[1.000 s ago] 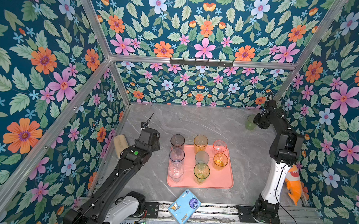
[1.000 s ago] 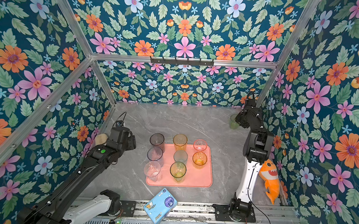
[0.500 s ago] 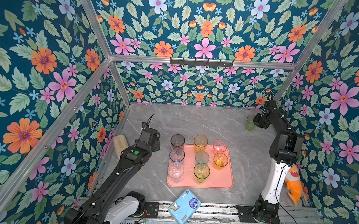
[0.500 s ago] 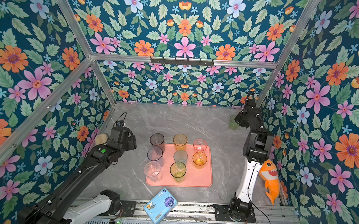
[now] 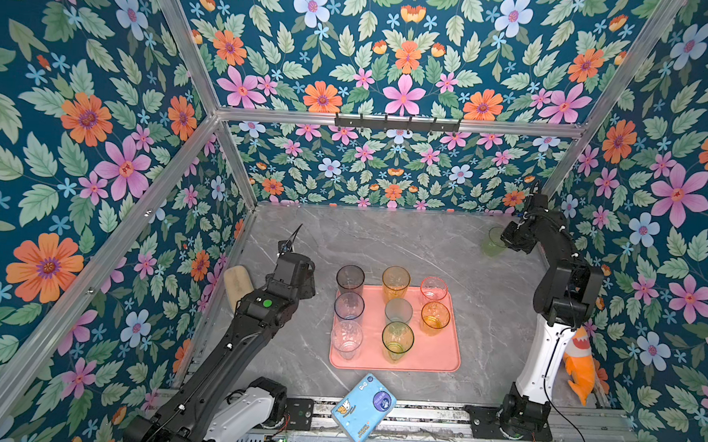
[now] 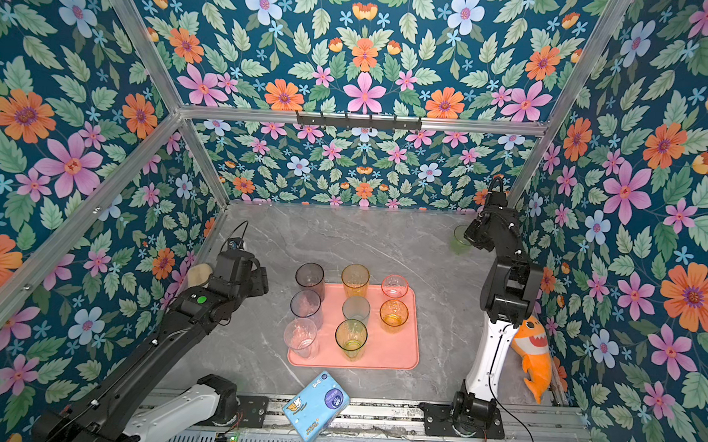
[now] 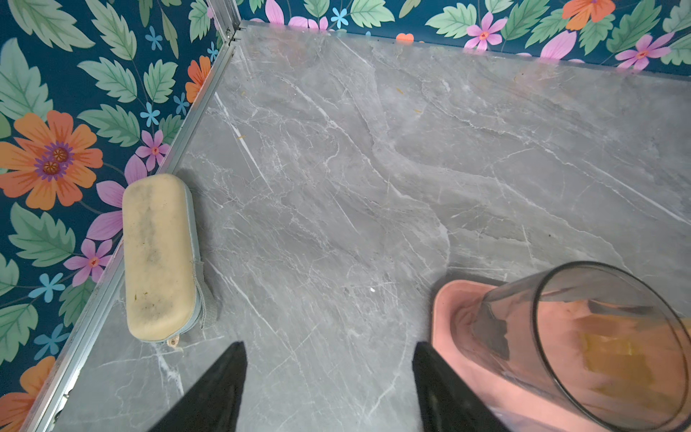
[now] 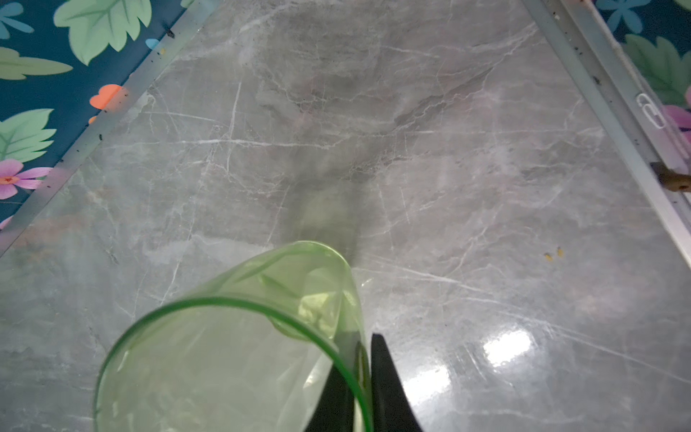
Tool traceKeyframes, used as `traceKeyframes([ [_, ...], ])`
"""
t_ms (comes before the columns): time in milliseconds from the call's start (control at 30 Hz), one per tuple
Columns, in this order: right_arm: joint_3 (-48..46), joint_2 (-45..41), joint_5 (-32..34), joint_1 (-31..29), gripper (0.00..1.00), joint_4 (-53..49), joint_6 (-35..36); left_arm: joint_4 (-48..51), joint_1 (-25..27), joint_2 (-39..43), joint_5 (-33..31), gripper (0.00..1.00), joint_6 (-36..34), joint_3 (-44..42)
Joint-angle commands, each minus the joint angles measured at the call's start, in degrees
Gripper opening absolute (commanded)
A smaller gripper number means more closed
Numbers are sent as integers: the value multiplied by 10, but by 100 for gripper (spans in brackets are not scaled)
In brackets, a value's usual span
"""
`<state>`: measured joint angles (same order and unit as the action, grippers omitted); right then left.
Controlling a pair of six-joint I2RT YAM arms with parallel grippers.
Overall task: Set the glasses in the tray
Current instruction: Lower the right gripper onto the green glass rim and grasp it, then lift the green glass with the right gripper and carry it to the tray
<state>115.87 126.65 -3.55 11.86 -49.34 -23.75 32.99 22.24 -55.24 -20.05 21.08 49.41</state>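
Tumblers first: you have nine small translucent glasses in sight. Eight stand upright on one flat salmon-pink rectangular tray (image 5: 440,359), in the middle of the grey marble tabletop (image 5: 384,240). Its far row holds a smoky grey glass (image 5: 350,276), an amber glass (image 5: 396,279) and a pink glass (image 5: 433,287). Behind them, nearer you, come a pale blue glass (image 5: 348,305), a teal glass (image 5: 398,311) and an orange glass (image 5: 435,317). Nearest stand a clear glass (image 5: 346,338) and an olive-yellow glass (image 5: 397,337).

The ninth, a light green glass (image 5: 492,242), sits well apart from the tray at the far right corner. Your right gripper (image 8: 364,349) pinches its wall with narrow jaws, one finger inside the rim and one outside. You cannot tell whether it is clear of the marble.

Around them you have one beige oblong pouch (image 7: 159,254) against the left wall. One blue cartoon-print packet (image 5: 363,407) lies at the near edge, and one orange plush shark (image 5: 579,367) rests by the right wall.

Your right arm rises from the near right and folds toward that far corner. Your left arm reaches in from the near left. Your left gripper (image 7: 328,344) hangs just left of the smoky grey glass, jaws wide, holding nothing.
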Motion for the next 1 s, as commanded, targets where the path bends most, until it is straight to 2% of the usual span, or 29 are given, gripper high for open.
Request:
traceKeyframes([
  [0, 0, -18, -2, -5, 9, -53, 3, -5, 0, 7, -5, 73, 1, 2],
  [633, -190, -232, 87, -101, 1, -78, 22, -2, 0, 20, -5, 73, -3, 0],
  [967, -299, -364, 96, -147, 0, -93, 12, -5, 0, 14, -2, 73, -2, 2],
])
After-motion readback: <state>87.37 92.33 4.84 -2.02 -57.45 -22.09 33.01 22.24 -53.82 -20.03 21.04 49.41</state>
